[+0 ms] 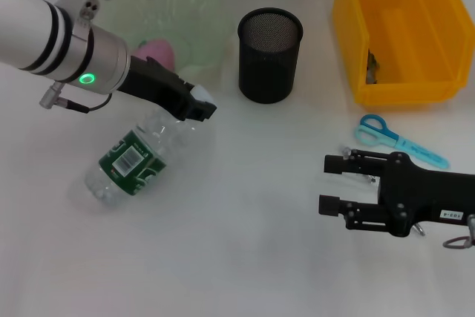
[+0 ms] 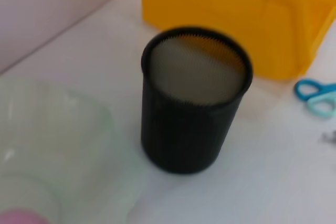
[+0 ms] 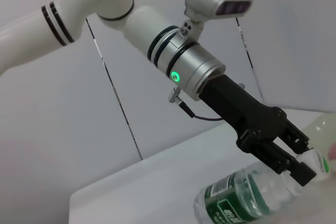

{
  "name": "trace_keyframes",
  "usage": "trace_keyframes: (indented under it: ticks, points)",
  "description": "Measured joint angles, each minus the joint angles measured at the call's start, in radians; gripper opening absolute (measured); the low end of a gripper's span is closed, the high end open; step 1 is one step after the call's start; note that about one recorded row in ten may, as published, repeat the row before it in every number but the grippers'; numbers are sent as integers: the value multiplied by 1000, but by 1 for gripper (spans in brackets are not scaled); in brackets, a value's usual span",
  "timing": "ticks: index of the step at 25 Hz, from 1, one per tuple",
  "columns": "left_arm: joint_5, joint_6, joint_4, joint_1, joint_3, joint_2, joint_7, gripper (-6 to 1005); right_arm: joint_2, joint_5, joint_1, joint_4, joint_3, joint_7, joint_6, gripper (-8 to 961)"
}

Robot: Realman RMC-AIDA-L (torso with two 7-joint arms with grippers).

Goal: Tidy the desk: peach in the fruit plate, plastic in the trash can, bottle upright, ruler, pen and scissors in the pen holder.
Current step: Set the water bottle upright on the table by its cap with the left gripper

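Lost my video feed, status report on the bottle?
Left tool shut on bottle at its neck, bottle lying tilted. Right tool open, idle beside scissors. Nothing in the way.

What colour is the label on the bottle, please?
Green, with a white barcode patch; the bottle shows best in the head view.

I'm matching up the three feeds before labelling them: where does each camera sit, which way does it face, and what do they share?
Head view: on the head, facing down at the table; shows left gripper on the bottle, right gripper by the scissors.
Left wrist view: faces the pen holder; no arm shows.
Right wrist view: faces across at the left gripper and bottle.
Shared: head and left wrist show pen holder, scissors.
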Motion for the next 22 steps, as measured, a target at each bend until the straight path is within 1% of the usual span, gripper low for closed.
trace_keyframes:
  ticks: [7, 11, 16, 18, 22]
  points:
    - [-125, 3, 37, 72, -72, 1, 111, 476, 0, 32, 2, 11, 9, 7, -6, 716]
    - [-218, 26, 42, 111, -135, 3, 188, 482, 0, 51, 3, 16, 14, 10, -8, 716]
    - [-345, 65, 43, 166, -211, 4, 283, 488, 0, 58, 24, 34, 18, 25, -5, 717]
    - [-399, 68, 40, 192, -227, 4, 328, 491, 1, 66, 28, 40, 18, 26, -3, 717]
    - [-524, 74, 20, 245, -231, 4, 448, 496, 2, 95, 39, 65, 17, 28, -3, 717]
